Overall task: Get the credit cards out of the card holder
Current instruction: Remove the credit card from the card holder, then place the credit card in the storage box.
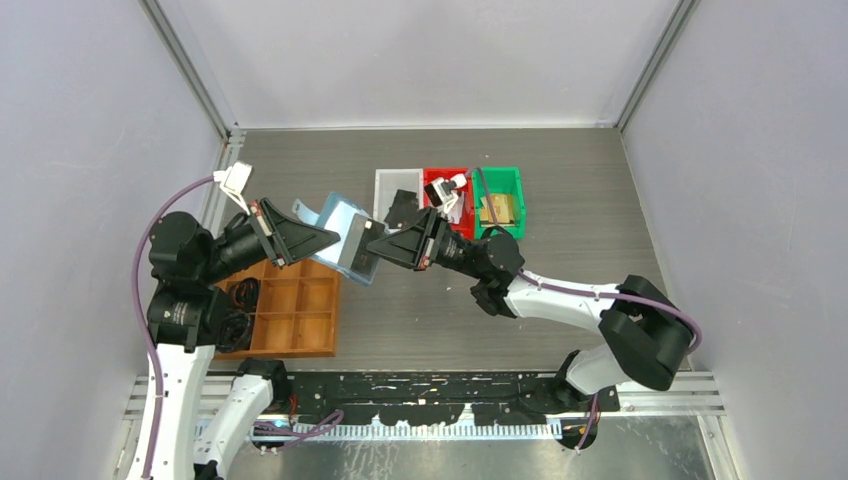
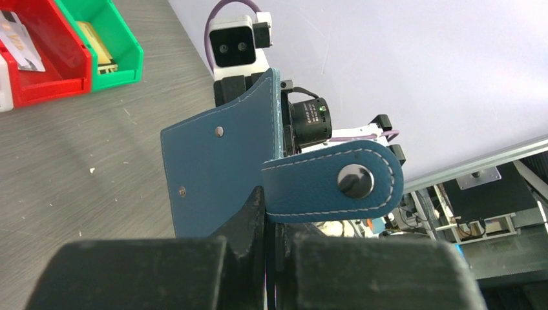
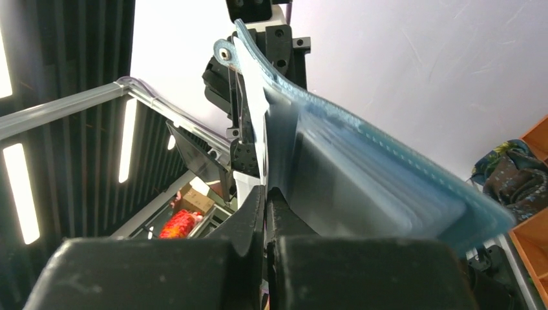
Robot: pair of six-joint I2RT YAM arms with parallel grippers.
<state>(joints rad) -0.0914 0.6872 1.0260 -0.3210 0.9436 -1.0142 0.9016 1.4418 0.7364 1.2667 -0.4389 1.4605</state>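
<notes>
the left jaws are pressed together on the lower edge of the card holder (image 2: 213,168), and they pinch its teal-blue outer cover. the snap tab (image 2: 333,183) sticks out to the side just above these jaws, with its metal stud turned toward the left wrist camera.

the right jaws are also pressed together. they meet the holder from the opposite side, at the edge of its paler blue inside (image 3: 362,181), where the card pockets lie in layers. something thin seems to be between them, but i cannot tell if it is a card or only a pocket edge.

from above, a dark credit card (image 1: 361,242) shows against the pale inside, and the tip of the right jaws is touching its edge. the holder is open and hangs in the air between the two arms, above the worktop (image 1: 580,280).

under the left arm there is a brown wooden tray (image 1: 295,310) with compartments. behind the right arm, at the far side, a white bin (image 1: 385,180), a red bin (image 1: 447,178) and a green bin (image 1: 510,180) stand in a row.
</notes>
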